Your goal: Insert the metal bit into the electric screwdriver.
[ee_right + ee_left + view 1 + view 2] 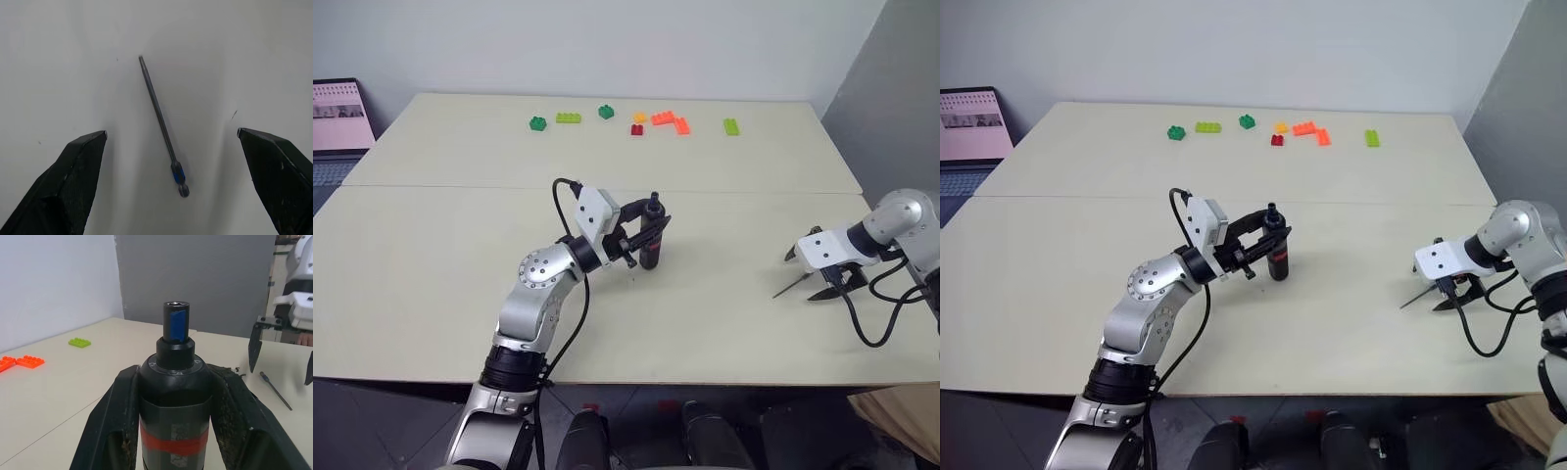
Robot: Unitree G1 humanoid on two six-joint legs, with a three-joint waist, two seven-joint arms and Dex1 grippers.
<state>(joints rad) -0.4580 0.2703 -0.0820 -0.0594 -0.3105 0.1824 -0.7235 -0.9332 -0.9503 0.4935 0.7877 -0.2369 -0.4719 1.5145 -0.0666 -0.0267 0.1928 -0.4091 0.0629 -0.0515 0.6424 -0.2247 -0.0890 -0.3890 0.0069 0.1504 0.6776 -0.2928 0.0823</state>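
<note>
Lying flat on the surface (pixel 431 245) between the right gripper (pixel 171 142)'s wide-open, empty jaws, the metal bit (pixel 160 121) runs its long axis roughly across their pointing line, apparently untouched, while the left gripper (pixel 171 431)'s closed jaws hold the electric screwdriver (pixel 175 396) upright, well apart.

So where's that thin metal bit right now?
The metal bit lies flat on the table, on the robot's right, below the open right gripper, apart from its fingers.
</note>
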